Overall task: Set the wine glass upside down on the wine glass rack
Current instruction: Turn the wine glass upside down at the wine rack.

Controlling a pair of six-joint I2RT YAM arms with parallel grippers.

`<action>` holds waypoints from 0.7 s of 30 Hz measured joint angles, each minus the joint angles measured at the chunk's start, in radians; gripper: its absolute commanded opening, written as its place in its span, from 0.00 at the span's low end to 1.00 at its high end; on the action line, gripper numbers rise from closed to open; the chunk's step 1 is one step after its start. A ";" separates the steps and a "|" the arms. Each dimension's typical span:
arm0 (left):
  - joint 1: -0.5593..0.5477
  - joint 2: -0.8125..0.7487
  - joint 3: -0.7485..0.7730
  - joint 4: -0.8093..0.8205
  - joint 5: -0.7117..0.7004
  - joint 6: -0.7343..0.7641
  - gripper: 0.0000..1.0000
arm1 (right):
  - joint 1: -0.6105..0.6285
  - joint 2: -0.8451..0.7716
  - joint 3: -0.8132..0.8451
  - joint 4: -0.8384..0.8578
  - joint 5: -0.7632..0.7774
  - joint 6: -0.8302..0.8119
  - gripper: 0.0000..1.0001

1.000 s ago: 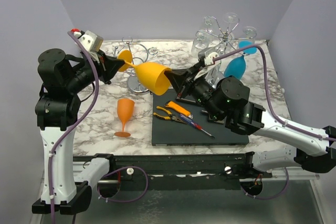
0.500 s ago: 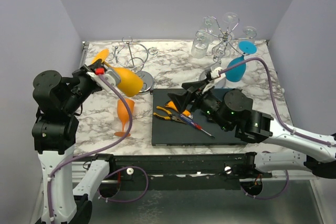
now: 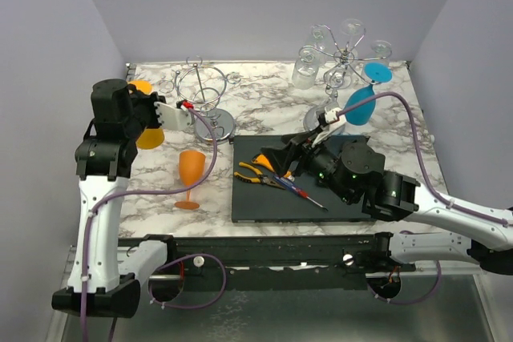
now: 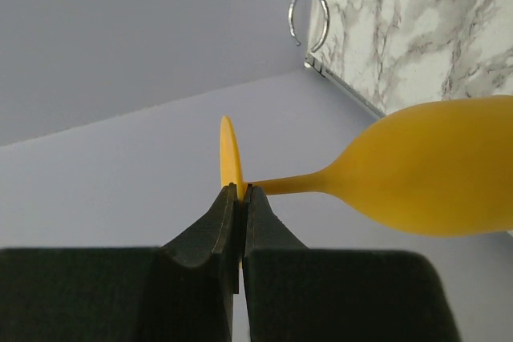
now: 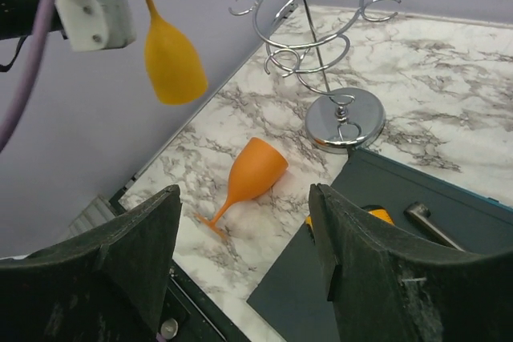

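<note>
My left hand point(image 4: 240, 193) is matt black plastic; the yellow plastic wine glass point(image 4: 433, 186) looks smooth and satin, the chrome wire rack point(image 5: 346, 124) mirror-glossy, the marble-patterned bench point(image 5: 449, 86) polished.

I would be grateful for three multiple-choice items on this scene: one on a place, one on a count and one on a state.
1. Where is the orange glass?
A. On its side on the marble table, left of the dark mat
B. Lying on the mat
C. Hanging from a rack

2. How many glasses hang on the left chrome rack?
A. None
B. Two
C. Three

3. The left gripper is:
A. Open
B. Shut on the foot of the yellow glass
C. Shut on nothing

Answers: 1 A, it lies on marble beside the mat. 2 A, the rack's hooks are bare. 3 B, the fingers pinch the foot in the left wrist view.
</note>
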 measured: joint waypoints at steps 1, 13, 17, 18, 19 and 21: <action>0.000 0.019 -0.013 0.010 -0.011 0.013 0.00 | 0.000 -0.001 -0.007 0.000 0.000 0.003 0.71; 0.011 0.188 -0.073 0.196 -0.035 0.058 0.00 | 0.000 -0.064 -0.082 0.001 0.006 0.020 0.71; 0.012 0.219 -0.074 0.243 -0.025 0.058 0.00 | 0.000 -0.069 -0.086 0.004 0.021 0.019 0.70; 0.012 0.222 -0.078 0.256 -0.021 0.058 0.00 | 0.000 -0.069 -0.087 0.006 0.026 0.019 0.70; 0.013 0.223 -0.085 0.270 -0.017 0.059 0.00 | 0.000 -0.068 -0.088 0.008 0.029 0.018 0.70; 0.016 0.223 -0.107 0.298 -0.006 0.059 0.00 | 0.000 -0.066 -0.089 0.010 0.036 0.016 0.70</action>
